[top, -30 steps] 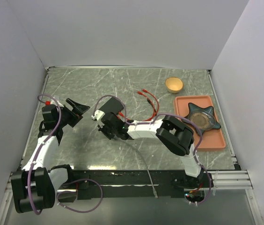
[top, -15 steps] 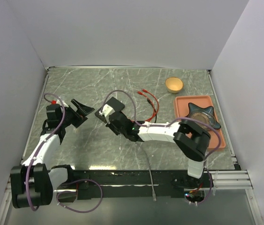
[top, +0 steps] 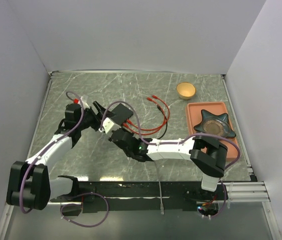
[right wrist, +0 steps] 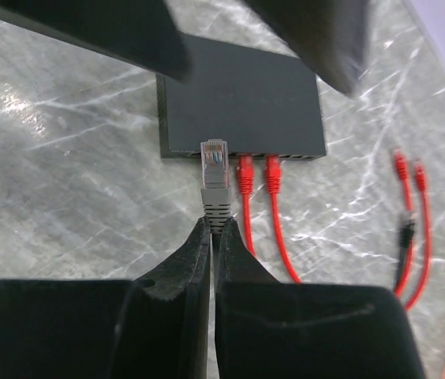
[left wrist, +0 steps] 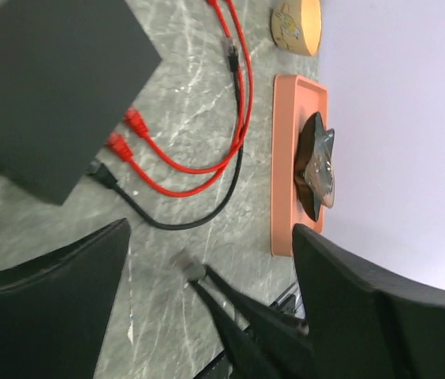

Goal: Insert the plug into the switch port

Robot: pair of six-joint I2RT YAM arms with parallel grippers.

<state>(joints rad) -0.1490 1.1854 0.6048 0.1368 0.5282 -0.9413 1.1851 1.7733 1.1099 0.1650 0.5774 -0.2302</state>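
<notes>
The switch (top: 124, 111) is a flat black box on the marble table; it also shows in the right wrist view (right wrist: 238, 95) and the left wrist view (left wrist: 45, 87). Its port row (right wrist: 242, 151) faces my right gripper, with two red plugs (right wrist: 245, 168) seated in it. My right gripper (right wrist: 212, 225) is shut on the grey boot of the plug (right wrist: 215, 158), whose clear tip is still up in the air, well clear of the switch. In the top view the right gripper (top: 115, 131) is just below the switch. My left gripper (left wrist: 208, 229) is open and empty, hovering beside the switch (top: 100, 114).
An orange tray (top: 228, 150) holding a dark star-shaped dish stands at the right, with a small yellow bowl (top: 186, 90) behind it. Loose red and black cables (top: 160, 110) lie right of the switch. The grey cable (top: 160, 187) trails over the table's front edge.
My left gripper has swung right, up close to the switch. My right gripper, with the plug, has shifted and turned so that the plug faces the port row.
</notes>
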